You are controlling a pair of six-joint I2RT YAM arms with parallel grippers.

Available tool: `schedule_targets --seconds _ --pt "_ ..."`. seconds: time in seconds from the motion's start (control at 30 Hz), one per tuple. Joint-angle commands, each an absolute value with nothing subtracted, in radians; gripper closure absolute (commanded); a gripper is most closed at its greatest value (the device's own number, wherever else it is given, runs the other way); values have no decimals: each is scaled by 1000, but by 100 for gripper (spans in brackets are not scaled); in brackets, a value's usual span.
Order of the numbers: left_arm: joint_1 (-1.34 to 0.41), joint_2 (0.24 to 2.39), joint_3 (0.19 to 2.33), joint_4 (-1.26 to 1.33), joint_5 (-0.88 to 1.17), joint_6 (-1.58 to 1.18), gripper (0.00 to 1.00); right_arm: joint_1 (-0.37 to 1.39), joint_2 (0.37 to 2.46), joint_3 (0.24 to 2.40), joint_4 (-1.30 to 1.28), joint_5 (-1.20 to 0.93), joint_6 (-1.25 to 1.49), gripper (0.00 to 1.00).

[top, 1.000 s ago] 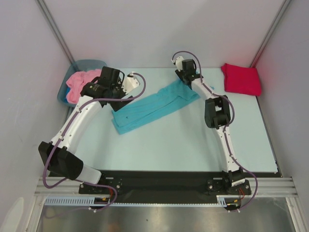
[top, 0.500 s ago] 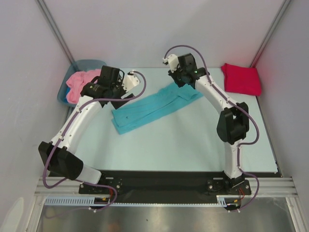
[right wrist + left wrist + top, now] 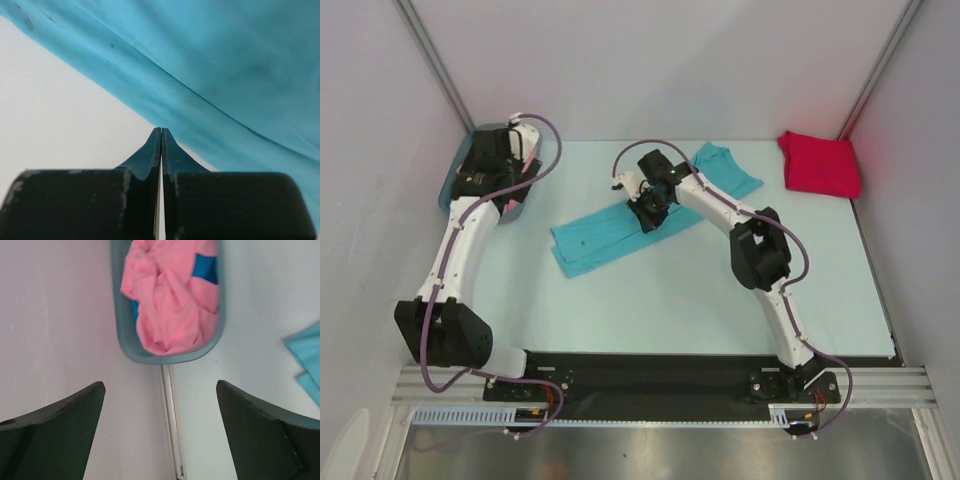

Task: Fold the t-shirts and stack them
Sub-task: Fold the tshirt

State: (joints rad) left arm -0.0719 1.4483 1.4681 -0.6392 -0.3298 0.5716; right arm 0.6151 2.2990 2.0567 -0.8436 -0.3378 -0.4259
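One blue cloth (image 3: pixel 205 268) mostly under pink t-shirt (image 3: pixel 167 300) in tub (image 3: pixel 165 360)

Light's bright, soft and even, looks like it comes from overhead, hardly any glare. On the pale counter (image 3: pixel 650 300) I only see faint shadows under my arms (image 3: pixel 460 240). Right wrist view is the mushy one: the turquoise t-shirt (image 3: pixel 225 65) is so close it blurs out, my dark jaws look crisper. Left wrist view's slightly soft, jaws almost black.
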Motion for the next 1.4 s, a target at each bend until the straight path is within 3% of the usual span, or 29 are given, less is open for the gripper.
schedule_targets --seconds 0.0,0.17,0.5,0.93,1.17,1.37 --pt "-8 1371 1444 -554 -435 419 0 675 2371 2247 -914 -387 -417 100" --pt "54 1296 1342 -513 -506 387 0 791 2459 2425 -950 -370 -429 100" --pt "57 1158 1227 -476 -500 339 0 960 2545 2376 -839 -264 -474 100" --pt "100 945 1089 -465 -456 460 0 920 2508 2316 -611 -107 -577 100" --pt "101 948 1077 -462 -453 472 0 927 2491 2486 -790 -318 -581 100" --pt "101 985 1095 -465 -425 449 0 916 2431 2436 -799 -437 -591 100"
